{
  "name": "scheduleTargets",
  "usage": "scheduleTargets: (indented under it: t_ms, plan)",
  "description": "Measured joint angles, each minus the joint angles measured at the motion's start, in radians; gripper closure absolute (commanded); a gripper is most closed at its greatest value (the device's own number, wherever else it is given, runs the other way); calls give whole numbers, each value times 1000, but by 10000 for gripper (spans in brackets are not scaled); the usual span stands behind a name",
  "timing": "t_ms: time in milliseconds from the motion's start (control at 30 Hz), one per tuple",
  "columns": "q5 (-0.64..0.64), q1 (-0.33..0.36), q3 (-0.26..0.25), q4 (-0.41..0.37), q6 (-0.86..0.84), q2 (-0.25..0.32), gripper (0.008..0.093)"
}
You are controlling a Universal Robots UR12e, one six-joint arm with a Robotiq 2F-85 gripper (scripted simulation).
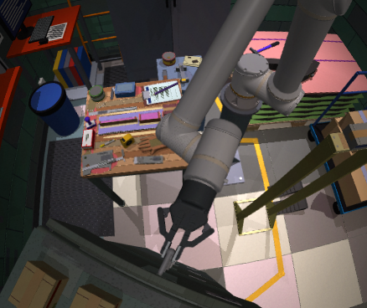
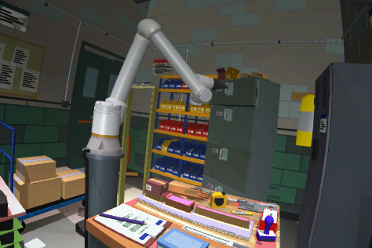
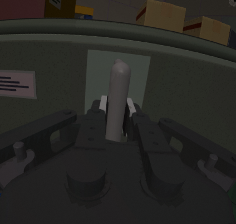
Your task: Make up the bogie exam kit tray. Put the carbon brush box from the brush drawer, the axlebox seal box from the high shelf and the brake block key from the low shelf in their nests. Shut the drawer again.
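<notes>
The inside of the top drawer (image 2: 245,91) of the grey-green cabinet is hidden, and the carbon brush box is in the kit tray. I have my gripper (image 1: 171,250) (image 2: 226,85) (image 3: 118,113) closed on the drawer's pale grey handle (image 3: 118,95) (image 1: 165,261). The handle stands upright between my fingers, in front of the drawer front. A small label (image 3: 17,84) sits on the front to the left. The kit tray (image 1: 127,121) (image 2: 204,212) lies on the wooden workbench, far behind my gripper.
The cabinet front (image 3: 181,82) fills the wrist camera view right ahead. Cardboard boxes (image 1: 37,284) (image 3: 164,14) sit on the cabinet top. A yellow-framed rack (image 1: 313,167) and a blue trolley with boxes (image 1: 363,167) stand to the side. The workbench carries tools and a clipboard (image 1: 162,90).
</notes>
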Motion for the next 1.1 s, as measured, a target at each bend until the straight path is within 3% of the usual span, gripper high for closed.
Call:
scheduleTargets:
  t_ms: [467, 1100]
  plan:
    - [0, 0, 0, 0, 0, 0, 934]
    - [0, 0, 0, 0, 0, 0, 574]
